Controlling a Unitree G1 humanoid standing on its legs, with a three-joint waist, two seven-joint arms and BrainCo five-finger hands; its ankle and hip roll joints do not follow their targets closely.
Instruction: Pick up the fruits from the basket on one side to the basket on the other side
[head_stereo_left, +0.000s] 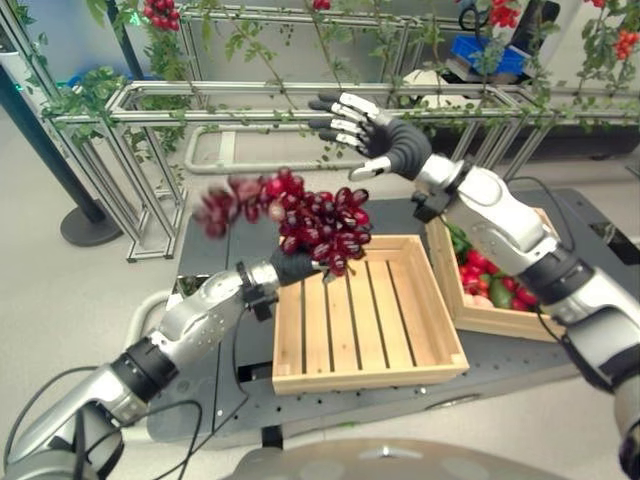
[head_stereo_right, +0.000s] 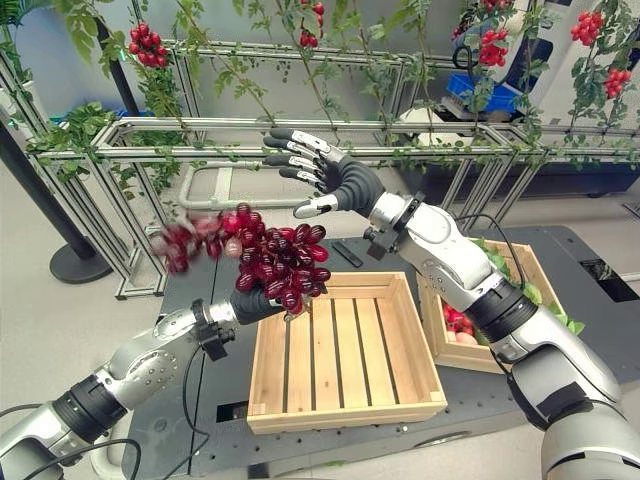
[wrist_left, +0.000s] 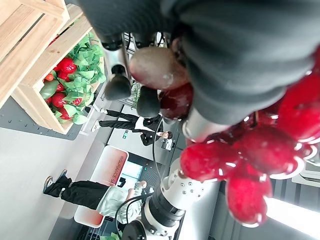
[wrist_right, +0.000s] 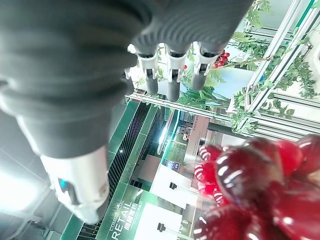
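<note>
Hanging above the far-left corner of the empty wooden basket (head_stereo_left: 365, 310), the red grape bunch (head_stereo_left: 300, 220) is clamped in the left robot hand (head_stereo_right: 262, 303). The right robot hand (head_stereo_left: 372, 135) is held raised, fingers spread, holding nothing. If released now, the trailing end could be dropped outside the rim. The full basket (head_stereo_left: 500, 290) is shown sideways in the left wrist view, with people beyond.

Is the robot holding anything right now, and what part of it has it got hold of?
Yes. Its left hand holds a bunch of red grapes from underneath, above the empty wooden basket. Its right hand is open above, holding nothing.
</note>
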